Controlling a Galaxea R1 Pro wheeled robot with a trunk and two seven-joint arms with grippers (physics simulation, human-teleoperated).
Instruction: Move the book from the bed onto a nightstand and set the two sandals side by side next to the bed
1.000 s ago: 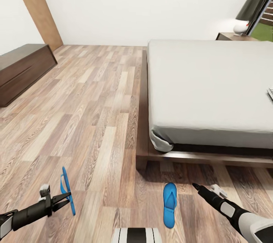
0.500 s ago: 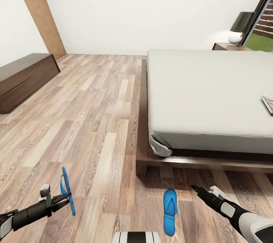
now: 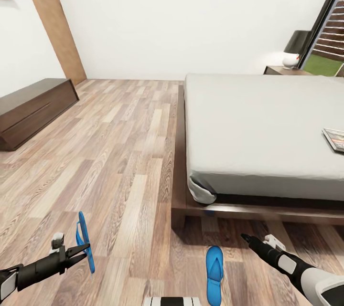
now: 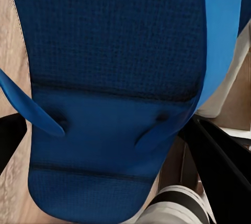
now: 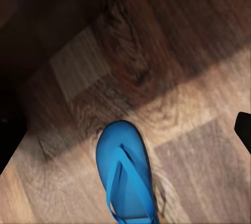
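Note:
My left gripper [image 3: 87,250] is shut on one blue sandal [image 3: 84,240], held on edge above the floor; its sole [image 4: 115,77] sits close between the black fingers [image 4: 219,171] in the left wrist view. The other sandal [image 3: 214,268] lies flat on the floor by the foot corner of the bed [image 3: 267,124], also seen from the right wrist [image 5: 128,177]. My right gripper [image 3: 245,237] hovers open just right of that sandal, empty. The book [image 3: 335,139] lies on the mattress at the right edge. A nightstand [image 3: 282,71] stands beyond the bed.
A long dark bench [image 3: 28,110] runs along the left wall, beside a brown door [image 3: 52,19]. A lamp [image 3: 295,48] stands on the nightstand, next to the window [image 3: 329,34]. Wood-plank floor [image 3: 119,153] stretches left of the bed.
The whole head view has shifted downward as the camera tilted up, bringing more of the book and wall into sight. Both arms and the held sandal keep their pose.

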